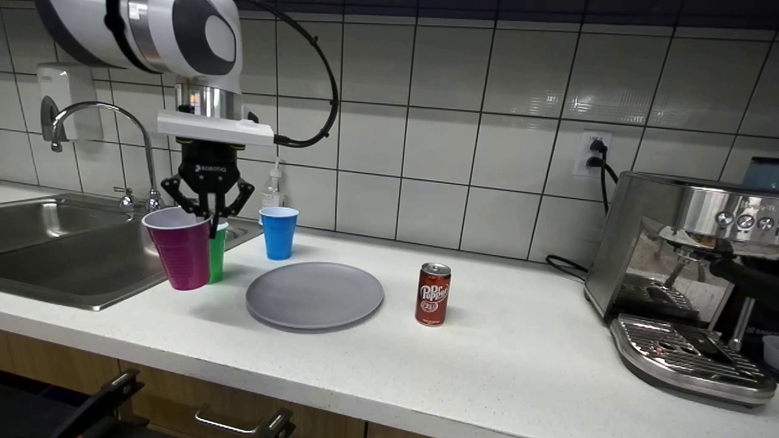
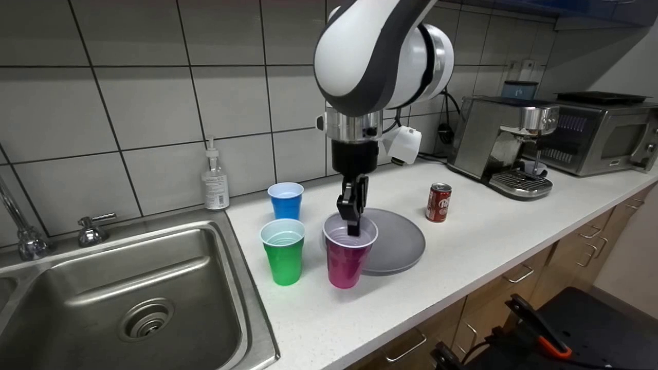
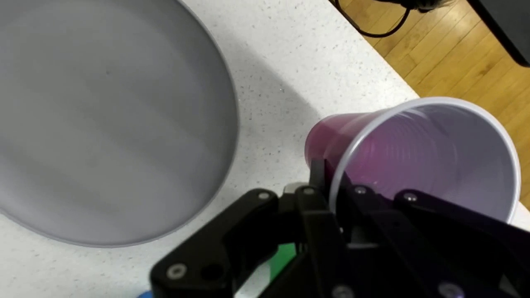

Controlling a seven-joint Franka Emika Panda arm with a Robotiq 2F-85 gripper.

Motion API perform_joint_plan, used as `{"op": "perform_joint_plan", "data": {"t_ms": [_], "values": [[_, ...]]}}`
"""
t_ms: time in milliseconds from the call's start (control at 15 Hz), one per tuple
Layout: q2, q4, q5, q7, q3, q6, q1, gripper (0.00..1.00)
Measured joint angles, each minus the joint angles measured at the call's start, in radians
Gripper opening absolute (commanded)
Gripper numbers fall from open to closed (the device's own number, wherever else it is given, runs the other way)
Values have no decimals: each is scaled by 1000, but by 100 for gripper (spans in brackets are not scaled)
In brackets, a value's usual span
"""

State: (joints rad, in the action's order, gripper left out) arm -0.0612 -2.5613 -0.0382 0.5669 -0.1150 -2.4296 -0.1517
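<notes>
Purple cup [image 2: 343, 264]: I have my gripper [image 3: 332, 182] nearly closed on its side, one finger inside the rim, one outside. Beneath the jaws I see the white counter [image 1: 505, 365]; near them, a green cup [image 2: 285, 262] and a grey plate [image 1: 314, 295]; behind, a tiled wall [image 1: 371, 140]. The cup hangs mouth up below the jaws, glossy and ridged, pale lilac inside.
</notes>
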Motion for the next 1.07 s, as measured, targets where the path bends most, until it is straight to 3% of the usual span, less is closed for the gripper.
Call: {"op": "perform_joint_plan", "data": {"t_ms": [467,1067], "values": [[-32,33,-29,0,104,20,49,1],[-8,64,-55,-1,169,48,109,1]]}}
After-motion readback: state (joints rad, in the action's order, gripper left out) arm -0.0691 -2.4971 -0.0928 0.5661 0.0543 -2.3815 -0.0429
